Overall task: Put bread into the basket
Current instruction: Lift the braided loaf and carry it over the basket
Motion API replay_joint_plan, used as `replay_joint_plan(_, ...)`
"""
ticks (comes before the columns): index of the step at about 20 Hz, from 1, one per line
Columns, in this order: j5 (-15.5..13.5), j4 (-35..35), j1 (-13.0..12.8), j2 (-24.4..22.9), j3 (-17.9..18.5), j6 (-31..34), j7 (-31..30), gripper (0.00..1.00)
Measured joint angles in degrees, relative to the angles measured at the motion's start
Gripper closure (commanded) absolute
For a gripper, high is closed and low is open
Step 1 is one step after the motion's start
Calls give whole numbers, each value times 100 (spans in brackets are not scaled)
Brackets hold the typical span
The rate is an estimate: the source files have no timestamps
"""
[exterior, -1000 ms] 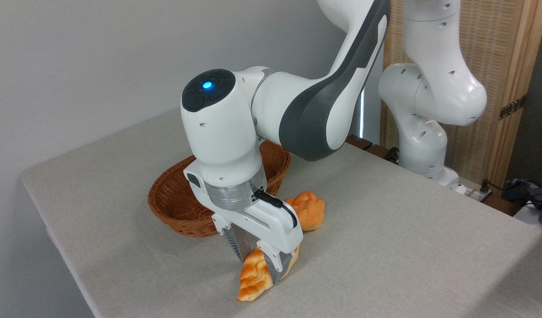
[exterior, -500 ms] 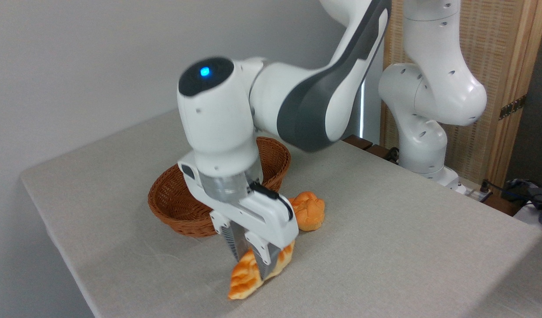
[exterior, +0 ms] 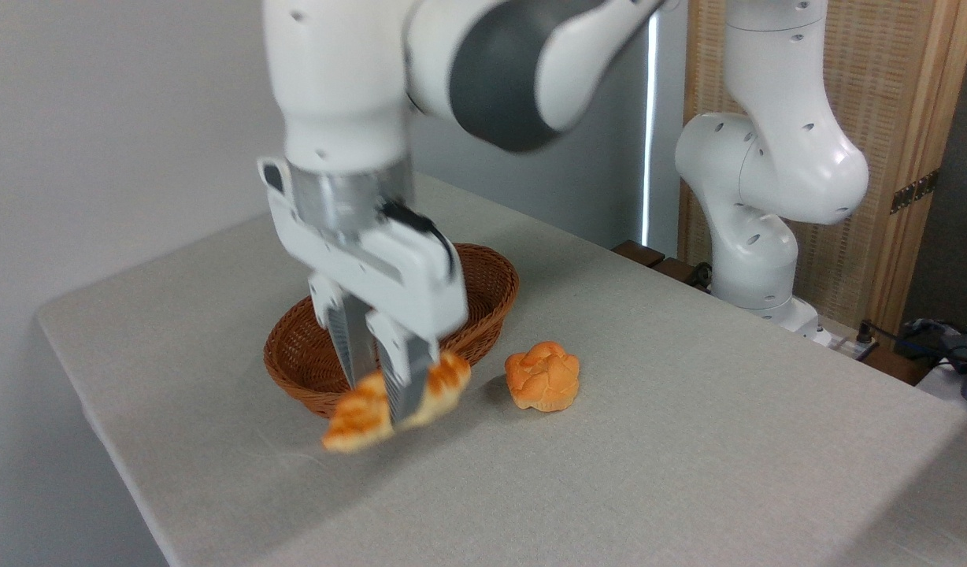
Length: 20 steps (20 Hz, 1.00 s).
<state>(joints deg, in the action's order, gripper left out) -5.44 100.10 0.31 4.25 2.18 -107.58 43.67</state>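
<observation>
**Braided loaf held in the air at the basket's near rim**

The pincer (exterior: pixel 383 394) is clamped on the bread (exterior: pixel 397 402), its two ribbed fingers (exterior: pixel 405 382) pressing the loaf about the middle, one on each side. The bread hangs clear of the desk (exterior: pixel 688 441), tilted, with its left pointed end lower and its right end higher. It is blurred, so the stripes show only as pale and browned bands on golden crust.

Taking the basket (exterior: pixel 483 291) as the landmark: the bread sits in front of the basket's near rim, overlapping that rim in the camera view, and from this angle I cannot tell whether any part of it is over the inside. The basket's inside, as far as it shows past the pincer, is bare brown wicker. The pincer's white body stands in front of the basket's middle and hides much of it, with the arm's wrist rising straight above.

To the right of the basket, just beside its near right edge but not touching it, a small round orange bun (exterior: pixel 542 376) rests on the desk. Further right of the basket and behind it, the arm's white base column (exterior: pixel 755 260) stands at the desk's far edge, before a wooden slatted screen (exterior: pixel 885 118).
</observation>
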Motion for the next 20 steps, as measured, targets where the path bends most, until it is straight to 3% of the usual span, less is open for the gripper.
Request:
replay_joint_plan(4,-4,-146,-23,-127,-685,516,-45,47)
replay_joint_plan(5,-4,-147,-28,-152,-854,630,-116,43)
replay_joint_plan(7,-4,-145,-41,-160,-1113,856,-239,3)
replay_joint_plan(8,-4,-142,-44,-155,-1224,978,-280,0)
replay_joint_plan(11,-4,-135,-47,-141,-1408,1258,-343,0)
replay_joint_plan(20,-4,-123,-41,-128,-1432,1315,-343,0)
